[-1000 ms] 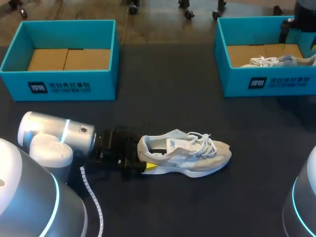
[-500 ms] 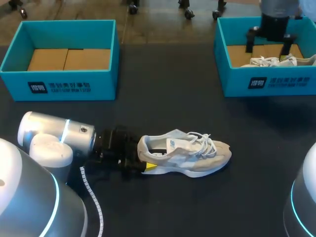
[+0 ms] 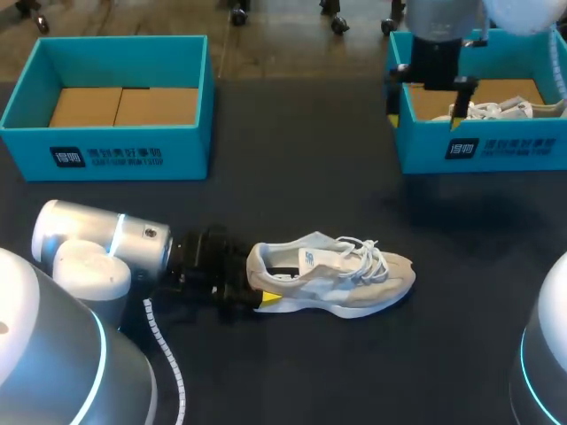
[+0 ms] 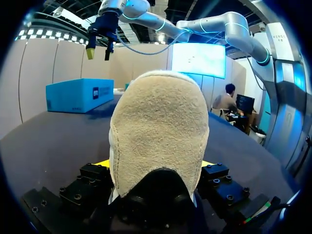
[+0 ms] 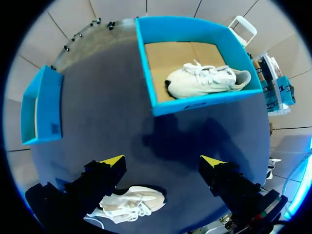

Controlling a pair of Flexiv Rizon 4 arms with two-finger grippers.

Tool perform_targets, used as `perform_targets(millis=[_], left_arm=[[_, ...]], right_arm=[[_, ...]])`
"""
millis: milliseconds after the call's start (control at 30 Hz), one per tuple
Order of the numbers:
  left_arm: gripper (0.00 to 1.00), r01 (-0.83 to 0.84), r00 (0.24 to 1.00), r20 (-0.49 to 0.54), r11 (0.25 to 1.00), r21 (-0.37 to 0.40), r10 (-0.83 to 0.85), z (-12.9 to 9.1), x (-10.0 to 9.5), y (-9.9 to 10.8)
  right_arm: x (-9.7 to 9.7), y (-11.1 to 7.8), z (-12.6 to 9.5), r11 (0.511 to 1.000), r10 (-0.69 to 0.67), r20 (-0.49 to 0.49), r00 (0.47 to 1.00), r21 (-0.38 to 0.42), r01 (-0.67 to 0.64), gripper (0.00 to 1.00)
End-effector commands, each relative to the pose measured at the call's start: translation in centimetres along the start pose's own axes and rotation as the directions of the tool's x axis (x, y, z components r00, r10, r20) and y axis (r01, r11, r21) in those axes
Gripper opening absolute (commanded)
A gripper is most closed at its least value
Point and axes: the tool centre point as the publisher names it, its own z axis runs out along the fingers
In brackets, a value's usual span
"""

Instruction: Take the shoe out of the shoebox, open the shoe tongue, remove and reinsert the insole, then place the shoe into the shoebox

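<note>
Left claw (image 3: 254,289) clenched on the heel of the shoe (image 3: 332,276), which lies on its sole toward the near edge of the surface (image 3: 301,177). Right claw (image 3: 423,117), released and empty, hangs above the surface just in front of the shoebox (image 3: 483,149) at the far right corner.

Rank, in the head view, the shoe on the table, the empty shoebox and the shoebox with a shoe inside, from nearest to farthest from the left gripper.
1. Shoe on the table: its heel sits in the left gripper's jaws.
2. Empty shoebox: far left corner.
3. Shoebox with a shoe: far right corner.
</note>
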Motion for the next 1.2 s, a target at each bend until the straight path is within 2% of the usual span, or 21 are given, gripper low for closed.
perform_targets(millis=[33, 467, 700, 767, 1200], left_arm=[[0.0, 0.001, 1.0, -0.001, 1.0, -0.004, -0.001, 0.0, -0.2, 0.0], [0.0, 0.001, 1.0, -0.001, 1.0, -0.004, -0.001, 0.0, -0.2, 0.0], [0.0, 0.001, 1.0, -0.001, 1.0, -0.004, -0.001, 0.0, -0.2, 0.0], [0.0, 0.001, 1.0, -0.001, 1.0, -0.004, -0.001, 0.0, -0.2, 0.0], [0.0, 0.001, 1.0, -0.001, 1.0, -0.004, -0.001, 0.0, -0.2, 0.0]], right_arm=[[1.2, -3.0, 0.2, 1.0, 0.001, -0.012, 1.0, -0.032, -0.001, 1.0], [6.7, -13.2, -0.7, 1.0, -0.024, -0.026, 0.999, -0.007, 0.024, 1.0], [8.6, -17.9, -1.0, 0.999, 0.048, -0.013, 0.999, 0.007, -0.048, 1.0], [9.2, -18.9, -0.7, 0.997, 0.06, -0.011, 0.998, 0.04, -0.059, 1.0], [9.2, -18.9, -0.7, 0.997, 0.06, -0.011, 0.998, 0.04, -0.059, 1.0]])
